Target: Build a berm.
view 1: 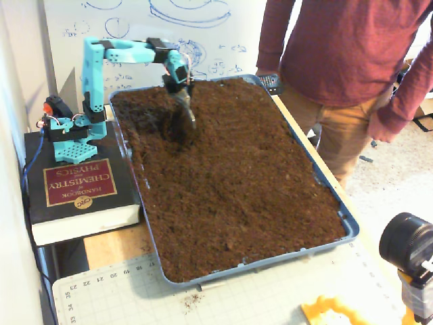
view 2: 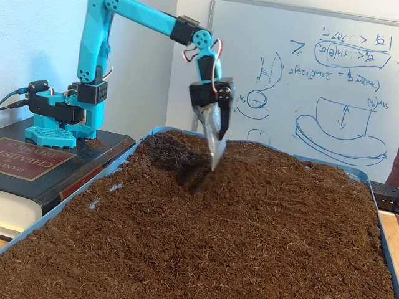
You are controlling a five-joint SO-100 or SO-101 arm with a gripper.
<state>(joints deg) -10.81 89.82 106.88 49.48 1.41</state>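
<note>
In a fixed view from above, a cutting mat (view 1: 223,298) lies nearest, with a camera lens (view 1: 408,242) at 4 o'clock. Beyond it, a blue tray (view 1: 346,223) holds dark soil (view 1: 230,183), mostly level. A thick book (view 1: 78,189) at 9 o'clock carries the arm's base (view 1: 71,132). At 11 o'clock a dug hollow (view 1: 169,128) shows; the only raised soil, a low berm (view 2: 262,168), lies just right of it in the side view. The gripper (view 2: 215,163) hangs tip-down above the hollow, its jaws nearly together and holding nothing. Behind are a whiteboard (view 2: 299,81) and a person (view 1: 338,61).
</note>
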